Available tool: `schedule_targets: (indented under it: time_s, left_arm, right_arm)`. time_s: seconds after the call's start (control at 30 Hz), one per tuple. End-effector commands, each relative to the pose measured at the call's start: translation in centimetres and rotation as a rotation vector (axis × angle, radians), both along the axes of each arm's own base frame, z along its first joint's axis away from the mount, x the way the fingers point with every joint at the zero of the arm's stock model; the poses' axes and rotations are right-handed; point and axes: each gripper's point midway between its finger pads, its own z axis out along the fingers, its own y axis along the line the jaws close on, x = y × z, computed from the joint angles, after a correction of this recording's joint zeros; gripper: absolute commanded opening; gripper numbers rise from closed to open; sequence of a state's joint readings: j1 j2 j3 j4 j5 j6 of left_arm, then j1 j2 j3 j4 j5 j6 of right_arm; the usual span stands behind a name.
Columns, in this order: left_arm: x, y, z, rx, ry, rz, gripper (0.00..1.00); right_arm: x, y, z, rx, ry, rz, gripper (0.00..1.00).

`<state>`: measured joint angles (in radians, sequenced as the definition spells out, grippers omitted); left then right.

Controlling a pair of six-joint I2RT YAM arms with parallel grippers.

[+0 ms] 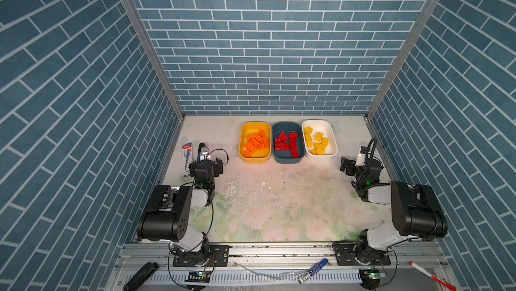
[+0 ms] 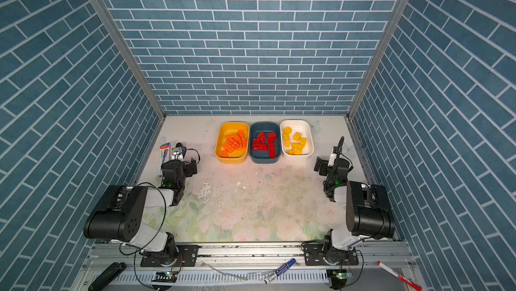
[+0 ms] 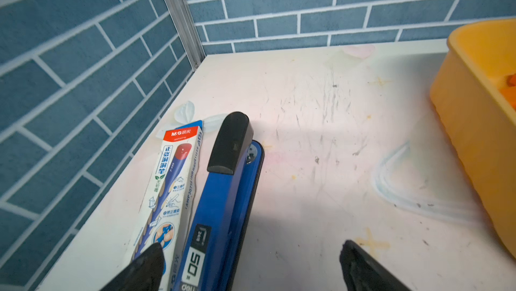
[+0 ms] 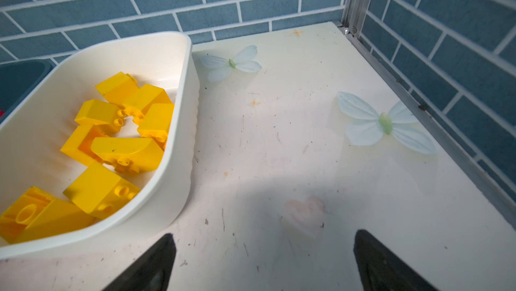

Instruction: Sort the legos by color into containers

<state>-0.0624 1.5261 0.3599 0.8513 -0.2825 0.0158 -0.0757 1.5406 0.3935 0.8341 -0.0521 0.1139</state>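
In both top views the three containers stand in a row at the back of the table. Orange legos (image 1: 255, 143) (image 2: 233, 143) fill the yellow tub (image 1: 254, 159) (image 2: 231, 159), red legos (image 1: 287, 143) (image 2: 264, 143) the teal tub (image 1: 287, 160) (image 2: 264, 160), and yellow legos (image 1: 317, 141) (image 4: 125, 150) the white tub (image 1: 321, 154) (image 4: 178, 164). No loose brick shows on the table. My left gripper (image 1: 206, 165) (image 3: 251, 245) hovers open and empty by the left wall. My right gripper (image 1: 361, 163) (image 4: 264, 234) is open and empty beside the white tub.
A blue stapler (image 3: 223, 197) and a boxed pen (image 3: 173, 177) lie under my left gripper along the left wall. A blue marker (image 1: 312, 270), a red marker (image 1: 430, 275) and a black object (image 1: 141, 275) rest on the front rail. Brick-pattern walls enclose three sides.
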Motion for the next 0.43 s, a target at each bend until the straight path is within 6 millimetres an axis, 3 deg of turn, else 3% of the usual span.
schedule_targets:
  time_s: [0.0, 0.2, 0.4]
  left_arm:
    - [0.6, 0.0, 1.3, 0.012, -0.052, 0.005, 0.99]
    - [0.6, 0.0, 1.4, 0.010, -0.051, 0.004, 0.99]
    - [0.6, 0.0, 1.3, 0.010, -0.051, 0.004, 0.99]
  right_arm:
    - [-0.2, -1.1, 0.8, -0.063, -0.040, -0.057, 0.99]
    - [0.4, 0.3, 0.5, -0.061, -0.022, 0.028, 0.99]
    - [0.5, 0.3, 0.5, -0.061, -0.016, 0.028, 0.99]
